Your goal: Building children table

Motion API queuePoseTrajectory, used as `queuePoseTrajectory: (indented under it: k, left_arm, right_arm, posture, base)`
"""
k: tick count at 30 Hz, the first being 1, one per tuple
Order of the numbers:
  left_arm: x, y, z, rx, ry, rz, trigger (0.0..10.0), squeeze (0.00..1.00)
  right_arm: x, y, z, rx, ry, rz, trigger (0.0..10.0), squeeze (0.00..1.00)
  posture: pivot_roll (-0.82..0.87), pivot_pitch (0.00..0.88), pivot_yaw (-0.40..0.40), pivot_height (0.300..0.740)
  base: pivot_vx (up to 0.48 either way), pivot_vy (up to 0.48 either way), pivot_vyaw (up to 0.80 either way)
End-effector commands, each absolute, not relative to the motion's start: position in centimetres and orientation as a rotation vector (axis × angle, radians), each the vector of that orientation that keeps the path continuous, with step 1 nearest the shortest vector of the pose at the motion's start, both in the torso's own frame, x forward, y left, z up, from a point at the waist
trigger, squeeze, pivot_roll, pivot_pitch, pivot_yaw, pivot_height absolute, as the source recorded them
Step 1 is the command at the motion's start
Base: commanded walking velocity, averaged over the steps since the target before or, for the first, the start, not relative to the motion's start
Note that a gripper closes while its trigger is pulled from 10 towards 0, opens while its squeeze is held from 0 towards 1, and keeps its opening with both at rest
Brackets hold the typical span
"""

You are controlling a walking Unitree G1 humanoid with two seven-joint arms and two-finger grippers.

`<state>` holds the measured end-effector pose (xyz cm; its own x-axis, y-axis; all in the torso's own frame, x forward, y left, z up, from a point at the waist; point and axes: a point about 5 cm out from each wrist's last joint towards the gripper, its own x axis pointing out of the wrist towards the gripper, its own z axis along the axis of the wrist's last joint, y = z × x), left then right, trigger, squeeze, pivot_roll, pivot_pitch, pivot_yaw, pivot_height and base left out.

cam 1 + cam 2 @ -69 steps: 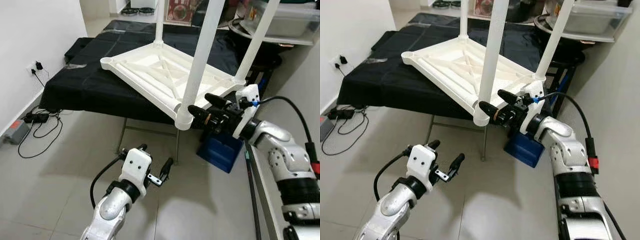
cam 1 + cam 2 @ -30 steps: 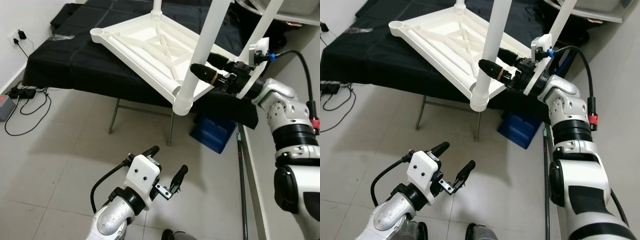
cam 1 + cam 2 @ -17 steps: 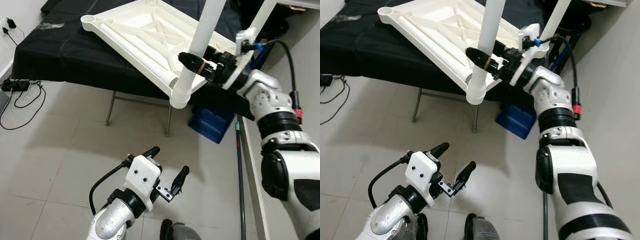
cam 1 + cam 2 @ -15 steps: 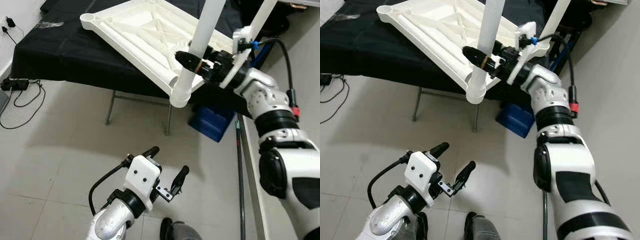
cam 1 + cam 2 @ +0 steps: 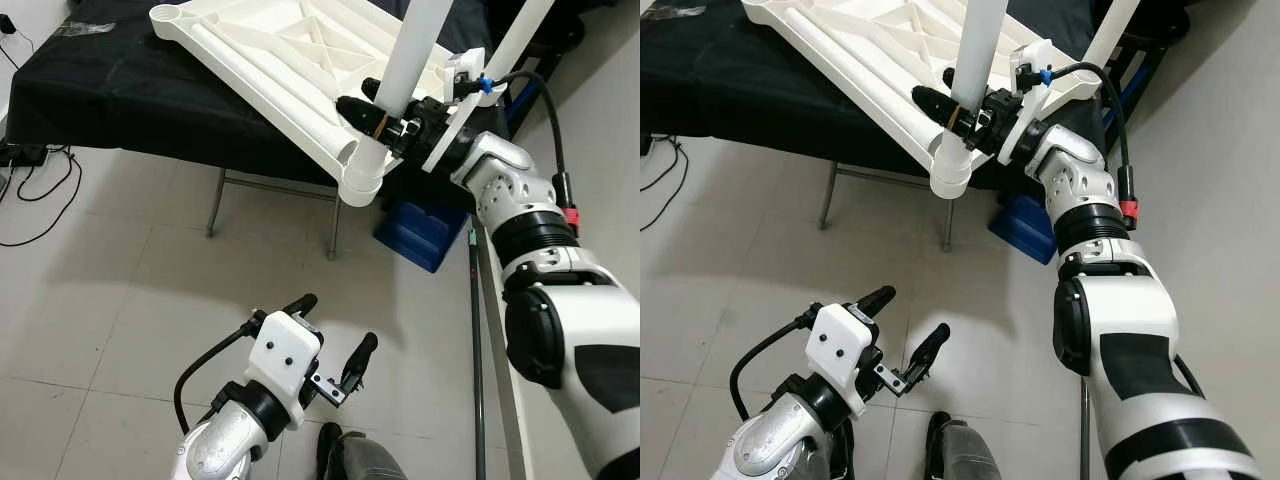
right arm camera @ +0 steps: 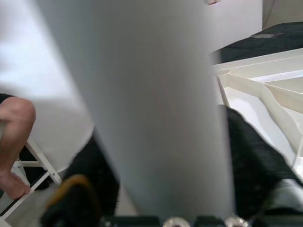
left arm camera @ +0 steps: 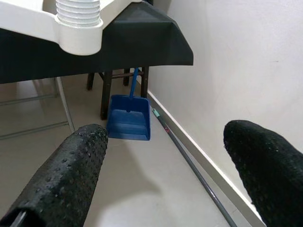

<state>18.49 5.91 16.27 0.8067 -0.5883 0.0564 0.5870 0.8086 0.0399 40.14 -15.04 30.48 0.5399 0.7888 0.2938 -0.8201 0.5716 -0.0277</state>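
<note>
A white plastic table top lies upside down on a black-draped table, with white legs standing up from its corners. The near leg rises from the corner socket, which overhangs the edge. My right gripper reaches in from the right and is shut on this leg just above the socket, one black finger on each side. In the right wrist view the leg fills the space between the fingers. My left gripper is held at about table-top height over the tiled floor, open and empty.
A blue dustpan stands on the floor under the table by the right wall, with a thin rod along the skirting. Metal folding legs hold the draped table. Cables lie at far left. A person's bare foot is beyond the leg.
The camera has tilted down and moved closer. My right gripper moved from beside the corner socket onto the near leg and now has it between its fingers. The left gripper stayed open.
</note>
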Motion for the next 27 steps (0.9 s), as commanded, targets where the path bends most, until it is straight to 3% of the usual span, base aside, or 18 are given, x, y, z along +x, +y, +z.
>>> queuePoseTrajectory:
  k: [1,15,27]
  left_arm:
    - [18.1,5.7,16.0,0.029,-0.047,-0.641,10.0,0.0]
    - [18.3,5.7,15.9,0.036,-0.046,-0.635,10.0,0.0]
    - [18.6,5.7,15.8,0.041,-0.05,-0.631,10.0,0.0]
  right_arm:
    - [40.3,-15.3,30.5,0.123,-0.297,0.923,0.0,0.0]
    - [40.8,-15.0,30.5,0.094,-0.314,0.764,0.0,0.0]
    - [41.7,-12.3,29.2,0.057,-0.272,0.433,0.0,0.0]
  posture:
    - [0.15,0.303,-0.144,0.74]
    - [0.14,0.292,-0.143,0.74]
    - [0.13,0.275,-0.15,0.74]
  base:
    - [0.0,0.0,0.0]
    - [0.0,0.0,0.0]
    - [0.0,0.0,0.0]
